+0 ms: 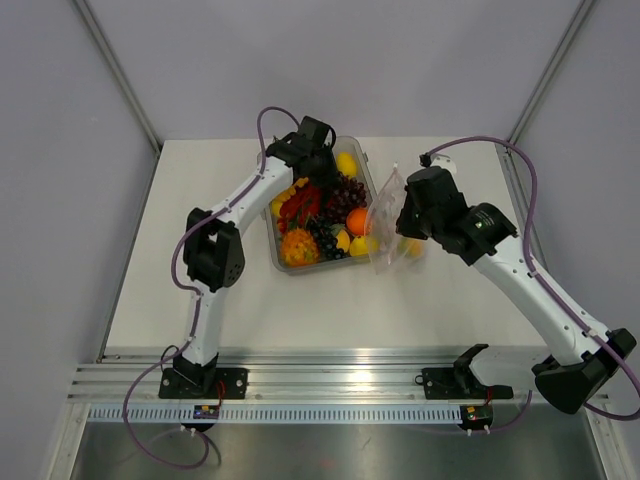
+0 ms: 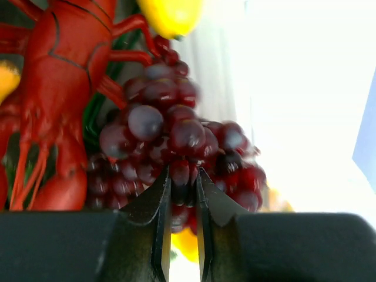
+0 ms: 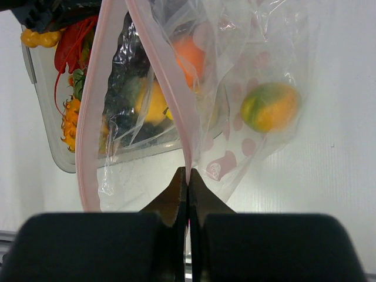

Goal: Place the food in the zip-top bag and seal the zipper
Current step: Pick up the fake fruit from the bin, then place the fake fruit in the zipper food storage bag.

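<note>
Toy food fills a rigid clear tray (image 1: 272,243) at mid-table. My left gripper (image 2: 183,176) reaches into the tray's far side, its jaws closed narrowly on a berry of the purple grapes (image 2: 170,135). From above, the left gripper (image 1: 322,160) sits over the grapes (image 1: 346,190). The zip-top bag (image 1: 386,225) stands upright just right of the tray, mouth gaping. My right gripper (image 3: 187,173) is shut on its pink zipper (image 3: 170,88) strip. A yellow-green mango (image 3: 270,107) lies inside the bag.
A red lobster (image 2: 59,70) and a yellow lemon (image 2: 170,14) crowd the grapes. An orange (image 1: 357,220) and a spiky orange fruit (image 1: 298,246) lie nearer in the tray. An aluminium rail (image 1: 330,380) runs along the table's front edge.
</note>
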